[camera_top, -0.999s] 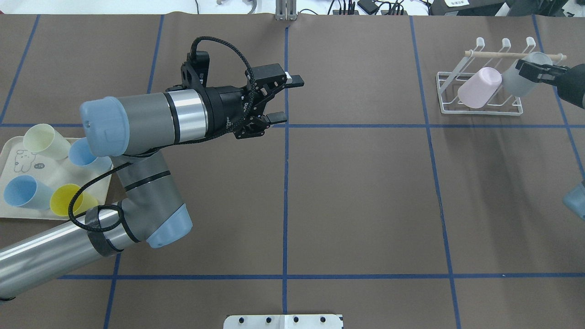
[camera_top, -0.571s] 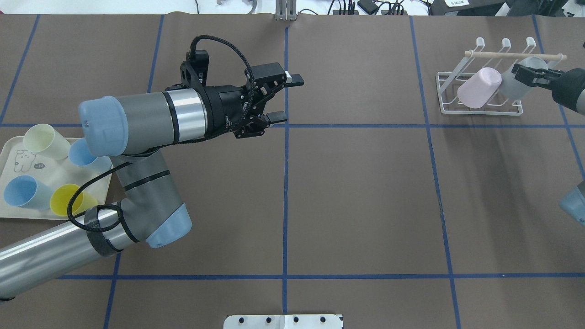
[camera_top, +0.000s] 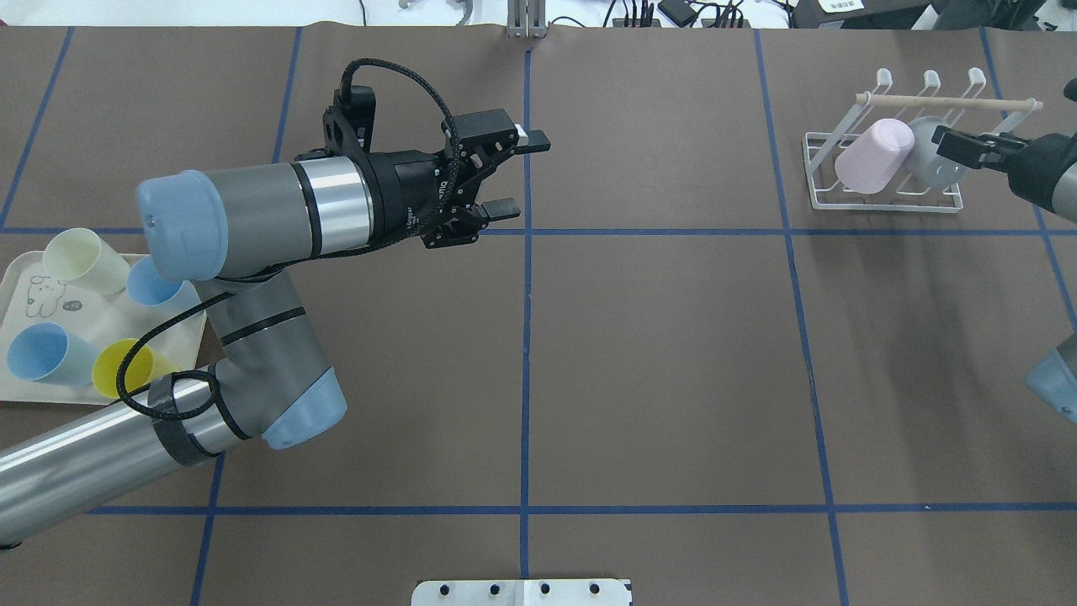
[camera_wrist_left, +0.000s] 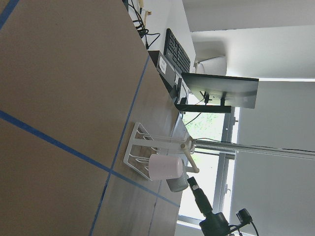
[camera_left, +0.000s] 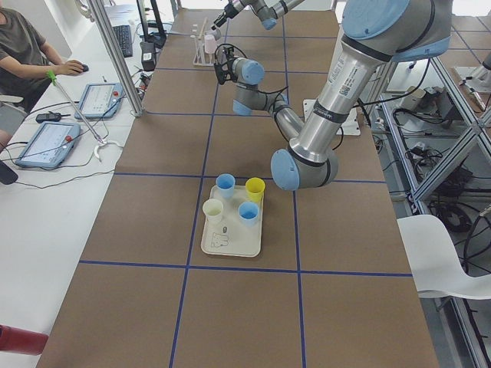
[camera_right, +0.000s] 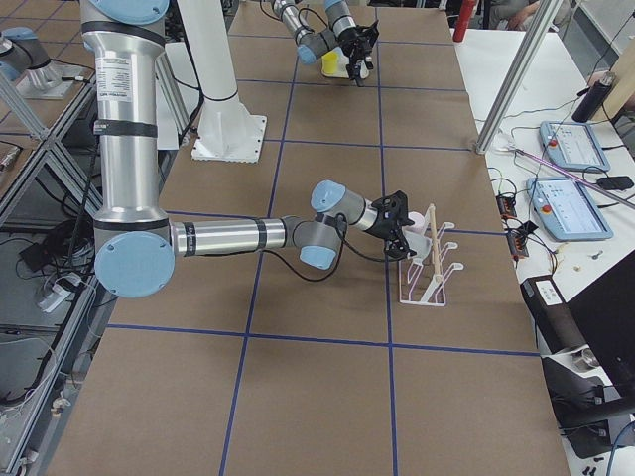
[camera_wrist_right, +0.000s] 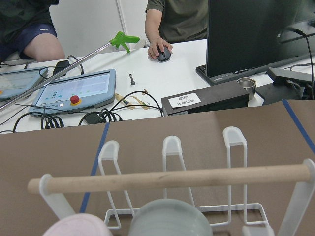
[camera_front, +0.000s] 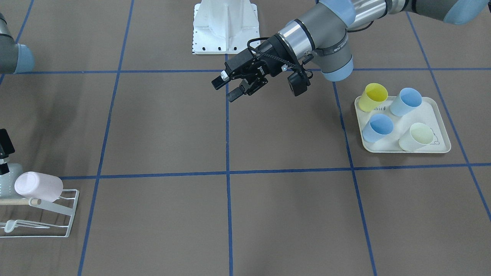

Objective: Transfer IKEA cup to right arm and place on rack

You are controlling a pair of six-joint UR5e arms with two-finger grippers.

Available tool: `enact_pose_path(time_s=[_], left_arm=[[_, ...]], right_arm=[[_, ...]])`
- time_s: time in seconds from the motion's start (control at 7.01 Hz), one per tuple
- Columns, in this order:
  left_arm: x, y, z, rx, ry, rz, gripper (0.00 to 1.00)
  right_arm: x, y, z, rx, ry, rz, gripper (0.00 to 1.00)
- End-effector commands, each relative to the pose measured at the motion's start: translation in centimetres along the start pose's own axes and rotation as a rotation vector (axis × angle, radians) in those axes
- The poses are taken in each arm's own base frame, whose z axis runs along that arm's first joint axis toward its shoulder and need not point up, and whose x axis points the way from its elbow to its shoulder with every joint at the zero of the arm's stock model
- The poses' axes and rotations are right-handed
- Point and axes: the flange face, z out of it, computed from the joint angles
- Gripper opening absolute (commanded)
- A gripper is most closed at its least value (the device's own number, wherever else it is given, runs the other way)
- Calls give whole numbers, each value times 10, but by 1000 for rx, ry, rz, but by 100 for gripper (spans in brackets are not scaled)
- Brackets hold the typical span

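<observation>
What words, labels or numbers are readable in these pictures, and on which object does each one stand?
"OTIQ" and "Gripper": white print on the left end effector; partly hidden, so this is my best reading.
Lettering on the left arm: too small to read.
Small print beside the rabbit drawing on the tray: too small to read.
White label on the black box: blurred.
</observation>
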Motion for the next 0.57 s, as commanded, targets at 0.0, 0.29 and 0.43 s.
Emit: enact_pose_path(time_s=[0.0,0.29,0.43], left_arm=[[-2,-5,-3,7,-5,27,99],[-1,-6,-3,16,-22,26,99],[4,-3,-4,22,-37,45,99]], right_arm=[[-1,0,-1,-1,-5,0,100],[-1,0,-5,5,-21,0,100],[1,1,-6,3,-21,0,100]])
